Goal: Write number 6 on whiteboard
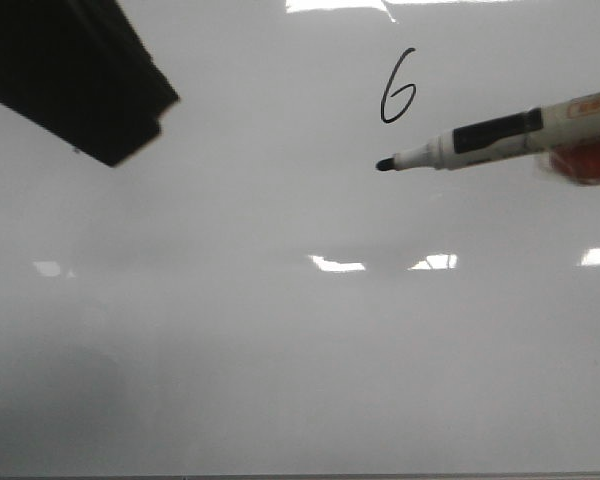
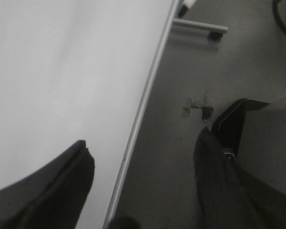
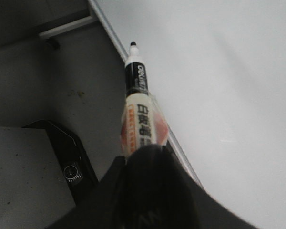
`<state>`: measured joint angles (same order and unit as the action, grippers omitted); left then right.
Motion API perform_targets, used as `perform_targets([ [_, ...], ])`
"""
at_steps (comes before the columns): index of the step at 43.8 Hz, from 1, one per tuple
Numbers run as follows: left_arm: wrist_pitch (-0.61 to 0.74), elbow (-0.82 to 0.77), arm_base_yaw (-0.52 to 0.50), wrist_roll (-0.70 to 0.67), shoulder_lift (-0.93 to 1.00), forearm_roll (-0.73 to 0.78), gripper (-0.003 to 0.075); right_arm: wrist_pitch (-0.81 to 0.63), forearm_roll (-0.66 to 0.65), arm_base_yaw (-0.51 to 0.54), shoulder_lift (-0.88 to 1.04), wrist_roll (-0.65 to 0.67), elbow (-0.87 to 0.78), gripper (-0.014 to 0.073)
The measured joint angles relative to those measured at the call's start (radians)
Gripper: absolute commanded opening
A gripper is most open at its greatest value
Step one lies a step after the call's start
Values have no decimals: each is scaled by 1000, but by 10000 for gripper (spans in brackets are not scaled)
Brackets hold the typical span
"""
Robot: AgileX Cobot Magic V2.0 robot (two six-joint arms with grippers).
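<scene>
Digit: a slanted black number 6 (image 1: 397, 86) stands complete on the whiteboard (image 1: 280, 330), loop closed and tail drawn, just beyond and above the pen tip in the front view.
Marker: an uncapped marker (image 1: 500, 135) juts from the right gripper (image 3: 143, 157); its dark tip sits close below the digit, and whether it touches the board or hovers just off it cannot be told.
Right gripper: clamped around the marker's barrel, the pen pointing straight out ahead of the fingers toward the board's edge in the right wrist view.
Left gripper: jaws apart and holding nothing (image 2: 143, 191); one finger lies over the whiteboard, the other over the grey floor (image 2: 190, 157), the board's metal edge running between them.
Board: otherwise unmarked, carrying only bright ceiling-light reflections.
Progress: the writing itself looks finished; judged from the pictures, what remains is at most drawing the marker clear of the surface.
</scene>
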<state>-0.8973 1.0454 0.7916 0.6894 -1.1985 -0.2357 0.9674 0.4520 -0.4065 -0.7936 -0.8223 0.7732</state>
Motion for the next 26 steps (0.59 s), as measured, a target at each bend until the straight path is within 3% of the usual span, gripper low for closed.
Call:
perform_targets([
  [10, 1, 104, 118, 171, -145, -119, 441, 7, 118, 0, 0, -135, 0, -67],
  [17, 9, 157, 145, 257, -201, -212, 441, 7, 126, 0, 0, -149, 0, -67],
  [26, 21, 171, 163, 286, -231, -221, 440, 7, 126, 0, 0, -150, 0, -67],
])
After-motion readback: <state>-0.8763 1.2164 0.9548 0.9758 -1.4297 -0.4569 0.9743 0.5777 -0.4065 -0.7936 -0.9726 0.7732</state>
